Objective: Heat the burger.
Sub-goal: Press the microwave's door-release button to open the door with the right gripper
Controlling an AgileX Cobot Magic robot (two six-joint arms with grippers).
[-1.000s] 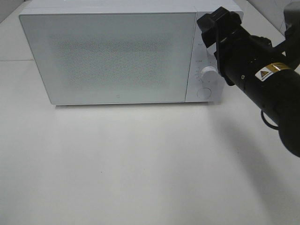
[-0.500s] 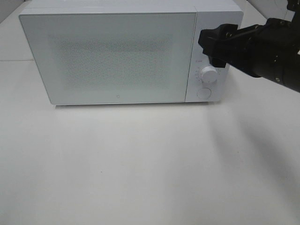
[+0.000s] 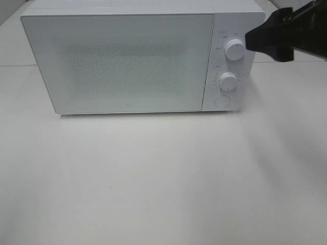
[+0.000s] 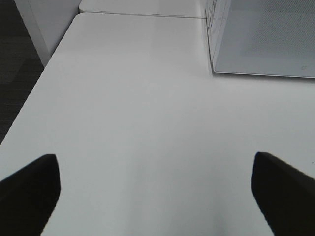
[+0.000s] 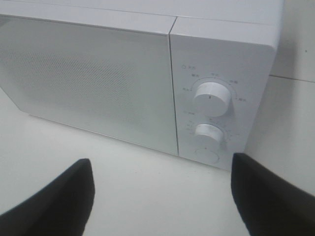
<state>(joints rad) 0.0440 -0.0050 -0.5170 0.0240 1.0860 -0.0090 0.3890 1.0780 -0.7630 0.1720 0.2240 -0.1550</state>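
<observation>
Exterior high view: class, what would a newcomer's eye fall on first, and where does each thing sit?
The big white microwave fills the back of the white table, its frosted door shut. On its right-hand panel an upper knob sits above a lower knob. The black right end effector juts in from the upper right, its tip appearing near the upper knob in this view.

White surface (image 3: 153, 178), matte and plain, takes up most of the high view. One item stands on it: a white microwave (image 3: 138, 58) at the far side, front toward the camera, door (image 3: 102, 66) shut. The control panel is at its right end in that view, with two round knobs (image 3: 234, 49) stacked and a round button (image 3: 222, 101) under them. A faint seam (image 3: 15, 65) crosses the surface, showing on either side of the microwave.
</observation>
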